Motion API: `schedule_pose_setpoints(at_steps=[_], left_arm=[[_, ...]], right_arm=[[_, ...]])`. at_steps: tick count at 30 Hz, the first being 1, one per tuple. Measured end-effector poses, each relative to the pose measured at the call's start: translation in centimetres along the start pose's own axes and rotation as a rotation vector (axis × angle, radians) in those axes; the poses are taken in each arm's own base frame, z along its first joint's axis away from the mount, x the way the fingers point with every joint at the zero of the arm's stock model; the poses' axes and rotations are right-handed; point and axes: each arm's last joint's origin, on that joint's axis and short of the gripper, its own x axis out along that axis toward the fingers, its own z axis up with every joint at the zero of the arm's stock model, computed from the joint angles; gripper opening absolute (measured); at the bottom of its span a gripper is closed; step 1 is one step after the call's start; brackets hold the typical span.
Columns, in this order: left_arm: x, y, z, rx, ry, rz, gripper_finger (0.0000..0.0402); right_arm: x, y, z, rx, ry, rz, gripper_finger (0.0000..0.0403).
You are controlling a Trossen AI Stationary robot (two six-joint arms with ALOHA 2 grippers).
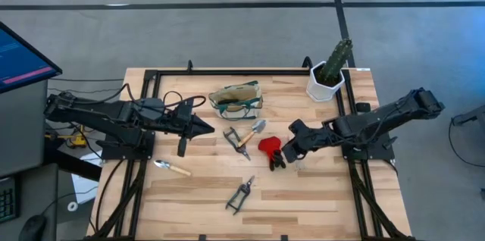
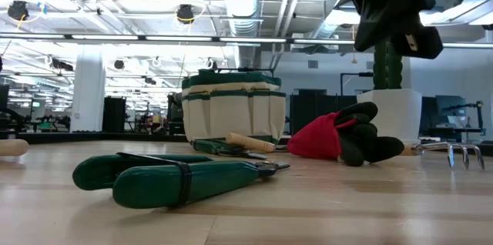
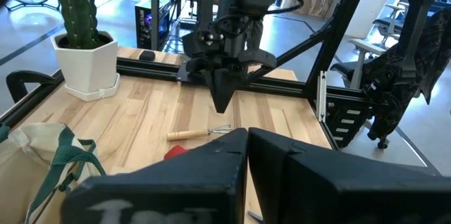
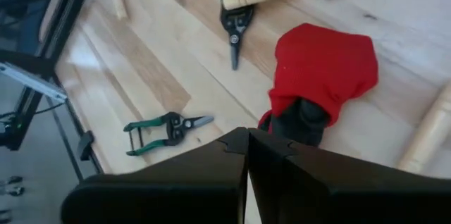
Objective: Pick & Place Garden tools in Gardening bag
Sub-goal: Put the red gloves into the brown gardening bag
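Note:
The cream gardening bag point(image 1: 236, 98) with green trim stands upright at the table's far middle. In front of it lie a wooden-handled trowel point(image 1: 255, 130) and green-handled shears point(image 1: 236, 139). A red-and-black glove point(image 1: 269, 150) lies just right of them. Near the front edge lie pruning shears point(image 1: 240, 194), and a thin wooden-handled tool point(image 1: 173, 168) lies to the left. My right gripper point(image 1: 289, 152) is shut and hangs slanting down above the red-and-black glove point(image 4: 317, 76), clear of it. My left gripper point(image 1: 212, 127) is shut, held up left of the bag.
A white pot with a green cactus point(image 1: 330, 76) stands at the far right corner. A small wooden-handled rake point(image 3: 199, 134) lies on the table under my right arm. A black frame rail point(image 1: 227, 72) borders the table. Bare wood lies along the near edge.

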Motion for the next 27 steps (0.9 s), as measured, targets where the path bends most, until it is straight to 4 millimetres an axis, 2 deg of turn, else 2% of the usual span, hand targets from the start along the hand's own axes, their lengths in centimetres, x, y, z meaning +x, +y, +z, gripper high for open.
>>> schedule_pose_setpoints(at_steps=[10, 16, 21, 24, 27], left_arm=[[0.0, 0.0, 0.0, 0.0, 0.0, 0.0, 0.0002], [0.0, 0.0, 0.0, 0.0, -0.001, 0.0, 0.0002], [0.0, 0.0, 0.0, 0.0, -0.001, 0.001, 0.0002], [0.0, 0.0, 0.0, 0.0, 0.0, 0.001, 0.0002], [0.0, 0.0, 0.0, 0.001, 0.006, 0.001, 0.0002]], right_arm=[[4.5, 0.8, -0.6, 0.008, 0.047, -0.119, 0.0], [6.1, 2.4, 0.7, -0.041, 0.11, -0.299, 0.0], [7.8, 3.7, 2.0, -0.105, 0.211, -0.297, 0.0001], [8.9, 4.1, 2.5, -0.149, 0.27, -0.28, 0.0012], [9.9, 4.0, 2.5, -0.185, 0.332, -0.302, 0.004]])
